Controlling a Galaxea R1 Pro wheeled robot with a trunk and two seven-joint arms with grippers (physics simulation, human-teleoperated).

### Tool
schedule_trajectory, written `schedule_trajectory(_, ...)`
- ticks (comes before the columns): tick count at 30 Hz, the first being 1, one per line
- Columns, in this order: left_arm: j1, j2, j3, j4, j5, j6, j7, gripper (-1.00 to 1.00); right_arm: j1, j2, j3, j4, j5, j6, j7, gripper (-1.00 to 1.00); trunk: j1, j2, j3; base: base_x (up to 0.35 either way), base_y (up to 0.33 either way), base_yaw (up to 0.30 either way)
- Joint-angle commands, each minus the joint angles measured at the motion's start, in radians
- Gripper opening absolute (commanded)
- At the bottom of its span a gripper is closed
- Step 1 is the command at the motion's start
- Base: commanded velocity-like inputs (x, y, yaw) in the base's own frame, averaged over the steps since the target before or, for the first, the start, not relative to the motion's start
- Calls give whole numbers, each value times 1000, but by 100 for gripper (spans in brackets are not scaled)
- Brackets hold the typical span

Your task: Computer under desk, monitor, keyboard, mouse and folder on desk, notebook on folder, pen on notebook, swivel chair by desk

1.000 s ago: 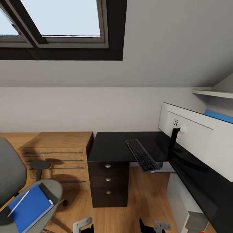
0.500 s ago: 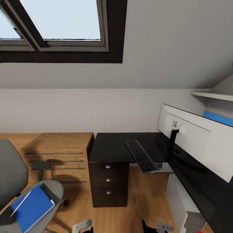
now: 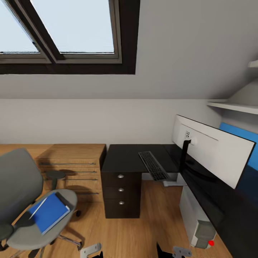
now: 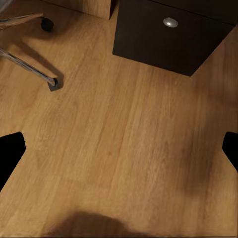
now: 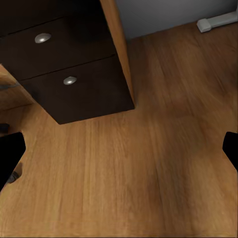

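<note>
We are seeing daylight pouring through the skylight (image 3: 71,27), soft shadows lying on the floor (image 4: 124,148), desk (image 3: 125,157) glaring faintly, edges stretching.

Dark drawer unit (image 5: 74,84) on wood floor (image 5: 148,173); end effector (image 5: 119,148) fingers apart.

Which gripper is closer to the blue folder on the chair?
Left. The left gripper sits just right of the swivel chair bearing the folder; the right gripper lies farther right, near the computer.
</note>
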Motion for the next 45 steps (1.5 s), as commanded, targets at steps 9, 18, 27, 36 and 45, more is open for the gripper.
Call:
schedule_trajectory(9,0,0,-1,-2,9,4,7,100,0,1,-9,0,9,-2,3,100,-35,62,27,-336,-42,269)
schedule_trajectory(18,0,0,-1,-2,9,4,8,100,0,1,-8,0,13,-2,3,100,-70,125,55,-340,-1,218)
schedule_trajectory(27,0,0,-1,-2,9,4,8,100,-1,1,-8,0,14,-2,5,100,-104,188,84,-341,0,21)
schedule_trajectory(36,0,4,0,-2,9,4,9,100,0,0,-8,0,15,-2,5,100,-139,251,112,-342,-4,2)
schedule_trajectory(45,0,10,0,-2,9,4,10,100,-1,-1,-8,0,16,-2,6,100,-173,314,140,-338,-131,0)
